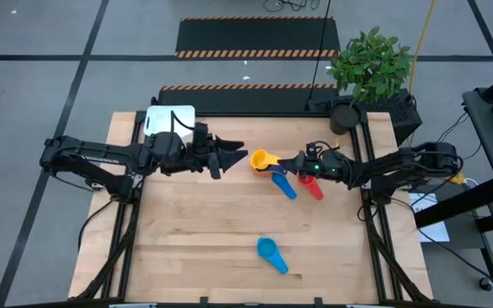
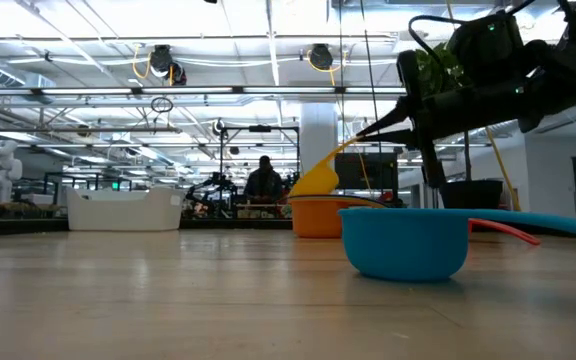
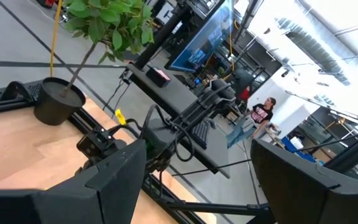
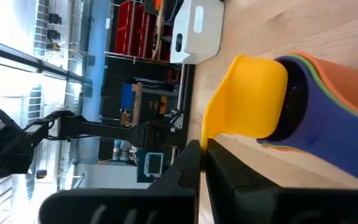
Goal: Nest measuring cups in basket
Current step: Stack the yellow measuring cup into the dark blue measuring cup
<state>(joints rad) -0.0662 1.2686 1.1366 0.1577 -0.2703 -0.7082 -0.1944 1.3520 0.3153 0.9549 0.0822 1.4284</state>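
Bare pale wood is lying open across the near half of the surface (image 1: 204, 257), with only a light blue cup (image 1: 270, 253) sitting there alone. The white basket (image 1: 169, 120), smooth plastic with rounded corners, is resting at the far left edge. The right gripper (image 1: 294, 163) is pinching the flat handle of the yellow cup (image 1: 261, 159) between closed jaws, just over the nested stack (image 4: 328, 99). The left gripper (image 1: 234, 155) is hanging with jaws spread, empty, between basket and stack.

Yellow cup (image 1: 260, 158) tilted atop nested cup stack (image 1: 279, 177) mid-table, lone blue cup (image 1: 269, 250) near front, white basket (image 1: 171, 119) back-left.
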